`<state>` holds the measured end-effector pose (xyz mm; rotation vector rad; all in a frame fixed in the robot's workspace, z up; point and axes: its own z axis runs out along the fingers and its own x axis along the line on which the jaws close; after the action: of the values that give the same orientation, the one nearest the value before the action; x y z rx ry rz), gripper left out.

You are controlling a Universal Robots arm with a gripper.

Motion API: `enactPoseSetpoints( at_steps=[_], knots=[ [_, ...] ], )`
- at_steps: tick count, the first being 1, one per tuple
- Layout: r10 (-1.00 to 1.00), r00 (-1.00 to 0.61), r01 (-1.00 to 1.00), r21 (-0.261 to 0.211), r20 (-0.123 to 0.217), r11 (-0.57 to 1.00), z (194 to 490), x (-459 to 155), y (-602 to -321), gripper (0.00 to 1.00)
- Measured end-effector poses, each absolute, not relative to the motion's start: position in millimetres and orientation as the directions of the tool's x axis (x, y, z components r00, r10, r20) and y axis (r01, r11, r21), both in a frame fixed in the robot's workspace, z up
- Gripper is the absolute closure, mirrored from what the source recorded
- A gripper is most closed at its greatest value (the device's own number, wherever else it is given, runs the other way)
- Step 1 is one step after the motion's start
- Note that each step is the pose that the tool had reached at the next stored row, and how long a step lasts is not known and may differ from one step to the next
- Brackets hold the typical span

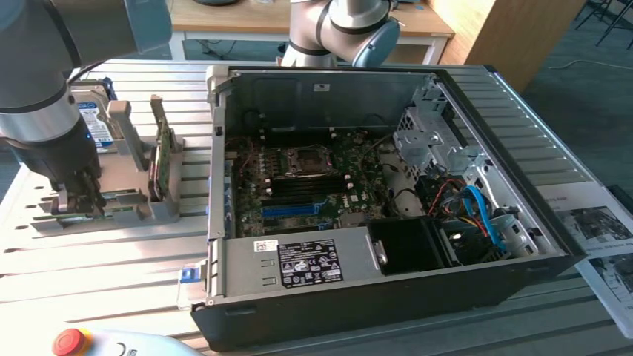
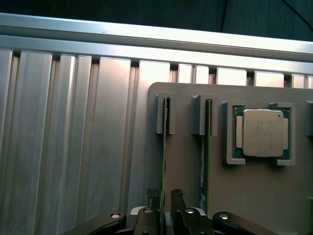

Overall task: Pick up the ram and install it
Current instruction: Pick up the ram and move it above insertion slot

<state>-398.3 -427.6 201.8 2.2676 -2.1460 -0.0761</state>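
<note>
Ram [image 2: 165,142] stood upright in grey holder [image 2: 254,196]. Gripper [image 2: 164,195] jaws held partly open, one each side of ram, nothing squeezed. Ram not yet lifted, not yet fitted into computer [image 1: 396,245].

From where I stand I count two green memory sticks: the ram [image 2: 165,147] and the other stick [image 2: 206,147]. There is one processor chip [image 2: 263,132] and one gray holder [image 2: 254,196]. I also count one open computer case [image 1: 396,315], one motherboard [image 1: 307,185], one hard drive [image 1: 94,122], one red stop button [image 1: 70,341], two printed sheets [image 1: 594,222] and one gripper [image 2: 165,196].
</note>
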Motion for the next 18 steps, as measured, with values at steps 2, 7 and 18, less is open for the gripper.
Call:
enactPoseSetpoints(
  at_steps=[2, 7, 18],
  knots=[
    [-0.998, 0.054, -0.997, 0.047, -0.022, -0.055, 201.7, -398.3, -427.6, 0.76],
    [-0.998, 0.054, -0.997, 0.047, -0.023, -0.055, 201.4, -397.6, -427.4, 0.76],
    [-0.998, 0.055, -0.997, 0.047, -0.022, -0.056, 201.9, -395.9, -427.3, 0.76]
  ],
)
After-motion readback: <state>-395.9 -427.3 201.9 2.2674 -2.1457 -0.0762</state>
